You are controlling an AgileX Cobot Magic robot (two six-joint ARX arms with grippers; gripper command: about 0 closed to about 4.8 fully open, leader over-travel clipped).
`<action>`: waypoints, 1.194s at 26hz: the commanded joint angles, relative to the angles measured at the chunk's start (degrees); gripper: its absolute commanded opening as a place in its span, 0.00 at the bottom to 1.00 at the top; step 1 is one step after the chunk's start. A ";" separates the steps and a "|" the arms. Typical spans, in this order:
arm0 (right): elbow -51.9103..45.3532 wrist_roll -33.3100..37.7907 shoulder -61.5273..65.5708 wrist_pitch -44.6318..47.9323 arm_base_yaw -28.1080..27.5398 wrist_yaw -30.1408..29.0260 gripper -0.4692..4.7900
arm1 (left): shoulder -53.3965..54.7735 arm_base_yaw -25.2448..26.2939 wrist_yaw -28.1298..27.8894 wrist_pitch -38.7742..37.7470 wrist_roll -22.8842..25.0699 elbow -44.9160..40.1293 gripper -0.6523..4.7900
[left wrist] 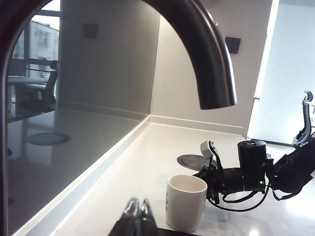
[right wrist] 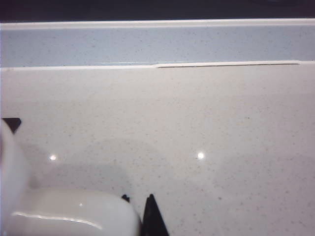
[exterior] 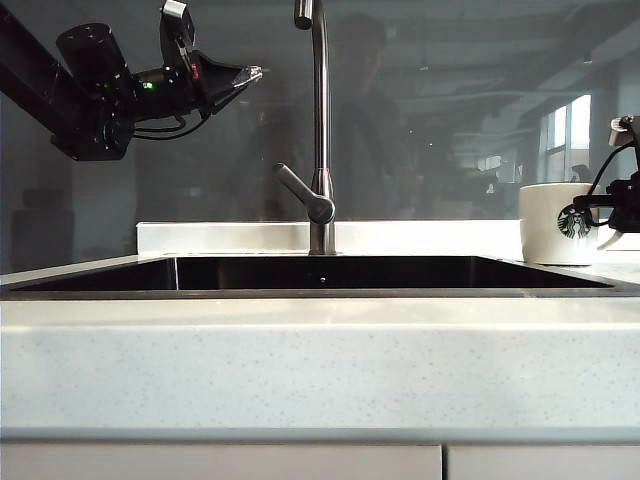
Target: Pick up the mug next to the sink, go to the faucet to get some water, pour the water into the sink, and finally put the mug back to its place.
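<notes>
Mug [exterior: 558,224]: white, green logo, standing on the bench [exterior: 320,370] to the right of the sink [exterior: 320,275], set back down. Your right end effector [exterior: 612,222] sits at its handle side, narrowly parted; whether it grips the handle you cannot tell. Your left end effector [exterior: 250,74] hangs high beside the faucet [exterior: 320,130], fingertips pinched together, empty. Filling, pouring and returning all appear done. Open room: clear air over the basin; mind the sink rim, lever handle and spout.
</notes>
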 commanded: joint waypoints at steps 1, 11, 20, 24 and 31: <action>0.44 0.57 -0.50 2.14 0.17 -0.37 0.09 | -0.63 0.02 0.04 0.70 -0.17 0.15 0.11; 0.13 0.59 -0.55 -0.85 0.13 -0.81 0.23 | -0.63 0.02 0.04 0.70 -0.20 0.15 0.11; -2.32 0.59 -4.09 -0.92 -0.13 -1.84 0.28 | -0.63 0.02 0.22 0.68 -0.20 0.15 0.11; -2.38 0.59 -5.03 -1.81 -0.26 -1.84 0.28 | -0.63 0.02 0.33 0.72 -0.70 0.15 0.11; -3.04 0.59 -6.69 -4.52 -0.76 -1.84 0.28 | -0.63 0.04 0.44 0.72 -2.32 0.15 0.11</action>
